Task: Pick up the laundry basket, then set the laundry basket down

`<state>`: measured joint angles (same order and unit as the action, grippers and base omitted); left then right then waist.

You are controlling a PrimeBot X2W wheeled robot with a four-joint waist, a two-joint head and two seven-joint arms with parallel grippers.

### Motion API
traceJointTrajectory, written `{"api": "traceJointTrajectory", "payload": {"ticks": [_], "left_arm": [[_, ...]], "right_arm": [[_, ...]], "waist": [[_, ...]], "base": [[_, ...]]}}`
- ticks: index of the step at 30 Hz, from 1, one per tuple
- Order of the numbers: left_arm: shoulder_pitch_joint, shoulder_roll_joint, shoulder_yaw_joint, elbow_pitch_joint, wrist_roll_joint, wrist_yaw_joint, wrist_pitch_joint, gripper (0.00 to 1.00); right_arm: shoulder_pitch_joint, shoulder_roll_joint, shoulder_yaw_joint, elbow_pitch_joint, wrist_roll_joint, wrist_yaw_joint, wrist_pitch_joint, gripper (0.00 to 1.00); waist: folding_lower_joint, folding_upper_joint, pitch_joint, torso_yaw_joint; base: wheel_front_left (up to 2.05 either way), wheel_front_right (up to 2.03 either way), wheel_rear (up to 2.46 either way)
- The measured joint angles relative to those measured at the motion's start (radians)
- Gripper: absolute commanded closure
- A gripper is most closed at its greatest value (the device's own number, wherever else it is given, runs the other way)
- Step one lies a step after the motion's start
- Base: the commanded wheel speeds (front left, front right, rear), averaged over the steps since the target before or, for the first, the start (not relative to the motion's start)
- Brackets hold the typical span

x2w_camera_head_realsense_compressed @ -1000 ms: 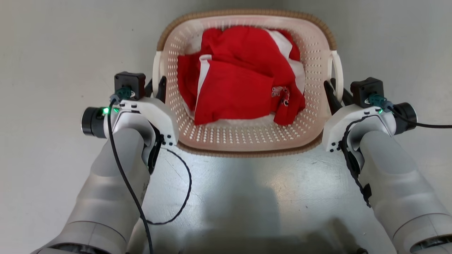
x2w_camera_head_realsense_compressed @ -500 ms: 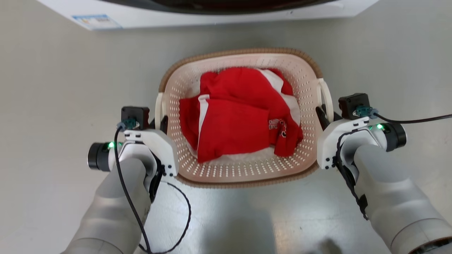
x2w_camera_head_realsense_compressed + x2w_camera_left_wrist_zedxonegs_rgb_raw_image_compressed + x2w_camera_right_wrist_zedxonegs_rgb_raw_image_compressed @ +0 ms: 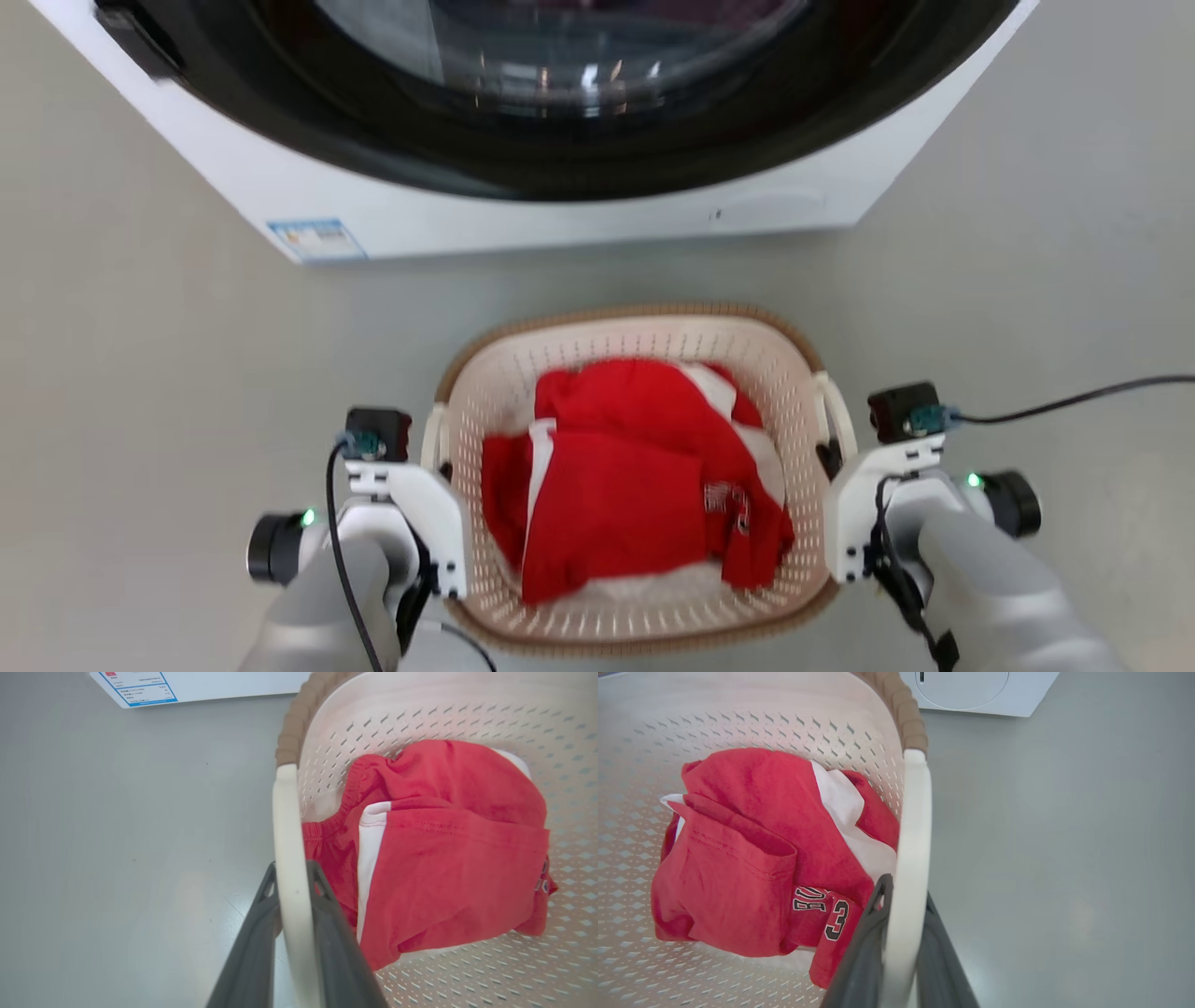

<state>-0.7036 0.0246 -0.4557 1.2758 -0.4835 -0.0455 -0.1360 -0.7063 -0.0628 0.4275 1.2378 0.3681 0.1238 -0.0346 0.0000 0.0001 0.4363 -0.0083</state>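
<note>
The laundry basket (image 3: 635,315), cream-white with perforated walls and a brown woven-look rim, sits low in the head view with red and white clothes (image 3: 635,476) inside. My left gripper (image 3: 439,462) is shut on the basket's left loop handle (image 3: 286,821); the left wrist view has both dark fingers (image 3: 261,914) pressed against it. On the other side, my right gripper (image 3: 827,457) is shut on the right handle (image 3: 915,812), its fingers (image 3: 873,919) clamped around the white loop. Whether the basket touches the floor, I cannot tell.
A white washing machine (image 3: 560,219) with a dark round door stands close behind the basket, across the top of the head view. Grey floor (image 3: 140,373) lies open to the left and right. A black cable (image 3: 1074,401) trails from my right wrist.
The head camera has moved, so the washing machine has come into view and the basket shows lower and smaller. Both grippers have kept hold of the handles.
</note>
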Motion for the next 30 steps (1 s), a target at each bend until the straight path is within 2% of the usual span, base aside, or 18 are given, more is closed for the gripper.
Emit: {"api": "traceJointTrajectory", "payload": {"ticks": [20, 30], "left_arm": [[0.226, 0.012, -0.128, 0.006, -0.092, -0.043, 0.147, 1.00], [0.230, 0.017, -0.177, -0.012, -0.134, -0.043, 0.180, 1.00]], "right_arm": [[0.182, 0.002, 0.191, -0.024, 0.212, 0.000, 0.177, 1.00], [0.189, -0.004, 0.247, -0.023, 0.251, 0.000, 0.185, 1.00]], "waist": [[0.0000, 0.0001, -0.394, -0.016], [0.0000, 0.0000, -0.494, -0.019]], "base": [[0.00, 0.00, 0.00], [0.00, 0.00, 0.00]]}}
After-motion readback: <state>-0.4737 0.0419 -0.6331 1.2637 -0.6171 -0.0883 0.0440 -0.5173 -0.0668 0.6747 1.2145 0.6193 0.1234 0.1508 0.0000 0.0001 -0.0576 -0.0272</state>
